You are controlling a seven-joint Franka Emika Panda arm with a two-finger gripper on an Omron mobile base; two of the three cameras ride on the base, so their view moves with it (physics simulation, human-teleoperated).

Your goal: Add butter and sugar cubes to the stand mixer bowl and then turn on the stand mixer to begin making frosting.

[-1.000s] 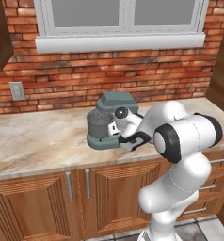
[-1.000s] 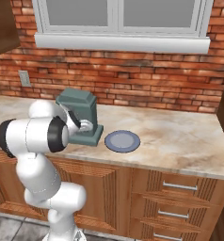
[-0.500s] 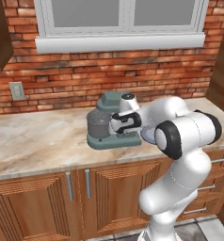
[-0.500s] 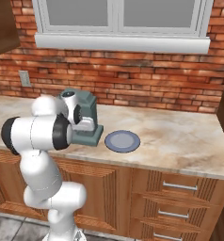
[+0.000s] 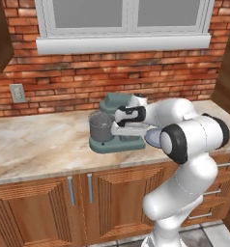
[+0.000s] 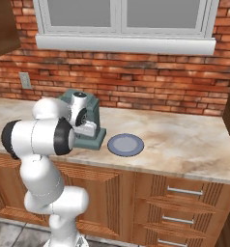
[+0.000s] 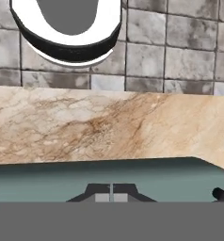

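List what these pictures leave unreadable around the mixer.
- Contents of the stand mixer bowl: left base view, seen from the side and small.
- Knobs of the stand mixer: right base view, the arm covers them.
- Tool contact: hand view, shut fingertips cut off by the bottom edge.

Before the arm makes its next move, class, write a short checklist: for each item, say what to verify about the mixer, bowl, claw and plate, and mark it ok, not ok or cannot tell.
1. Stand mixer upright on the counter: ok.
2. Stand mixer bowl seated on the mixer's base under the head: ok.
3. Butter and sugar cubes in the bowl: cannot tell; its inside is hidden.
4. Claw shut, fingertips together against the teal mixer body: ok.
5. Claw on a mixer knob: cannot tell; one small dark knob sits off to the side in the hand view.
6. Plate beside the mixer, with nothing on it: ok.
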